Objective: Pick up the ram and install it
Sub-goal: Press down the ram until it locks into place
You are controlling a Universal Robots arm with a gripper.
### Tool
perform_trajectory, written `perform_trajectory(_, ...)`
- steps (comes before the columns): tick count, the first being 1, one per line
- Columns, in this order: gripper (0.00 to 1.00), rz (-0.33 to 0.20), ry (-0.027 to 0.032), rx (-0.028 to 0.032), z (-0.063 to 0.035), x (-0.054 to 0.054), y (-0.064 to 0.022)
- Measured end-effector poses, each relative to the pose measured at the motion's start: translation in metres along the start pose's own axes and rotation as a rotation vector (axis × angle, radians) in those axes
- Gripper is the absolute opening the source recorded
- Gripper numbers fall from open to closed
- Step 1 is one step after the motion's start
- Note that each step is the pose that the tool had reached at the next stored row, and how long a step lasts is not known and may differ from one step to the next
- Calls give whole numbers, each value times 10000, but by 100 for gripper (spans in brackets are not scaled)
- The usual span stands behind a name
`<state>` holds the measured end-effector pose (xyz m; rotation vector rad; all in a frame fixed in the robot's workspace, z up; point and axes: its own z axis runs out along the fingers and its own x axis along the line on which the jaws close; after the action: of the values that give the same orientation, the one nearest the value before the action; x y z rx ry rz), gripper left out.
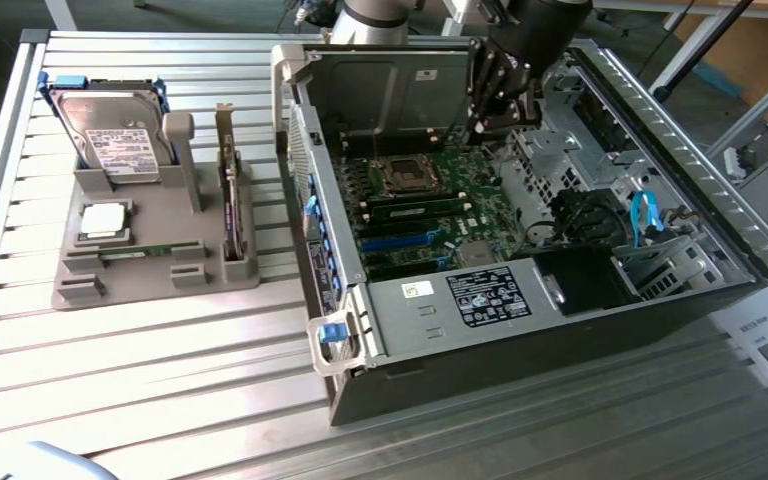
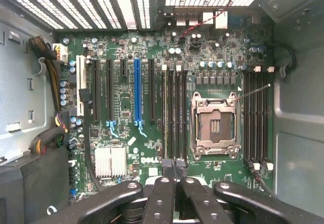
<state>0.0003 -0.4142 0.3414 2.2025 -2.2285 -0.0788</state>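
Note:
One ram stick [image 1: 135, 250], thin and green, lies flat in the grey holder [image 1: 157, 285] on the exterior view's left. A second green stick [image 1: 418, 209] sits along the memory slots of the motherboard [image 1: 458, 235], beside the CPU socket [image 1: 404, 175]. My gripper [image 1: 502, 125] hangs above the motherboard inside the open computer case [image 1: 357, 320]. In the wrist view my gripper [image 2: 174, 169] is shut, its black fingertips pressed together with nothing seen between them. They hover over the near end of the memory slots [image 2: 174, 112], next to the bare socket [image 2: 214, 125].
The grey holder also carries a hard drive [image 1: 115, 135], a square silver processor [image 1: 104, 220] and an upright expansion card [image 1: 233, 195]. A plain grey metal case wall stands behind the board. The power supply [image 1: 491, 295] and blue cables [image 1: 644, 215] crowd the case's near side.

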Motion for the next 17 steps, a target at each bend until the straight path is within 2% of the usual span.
perform_trajectory(17, 10, 0, -1, 0, -11, -4, -288)
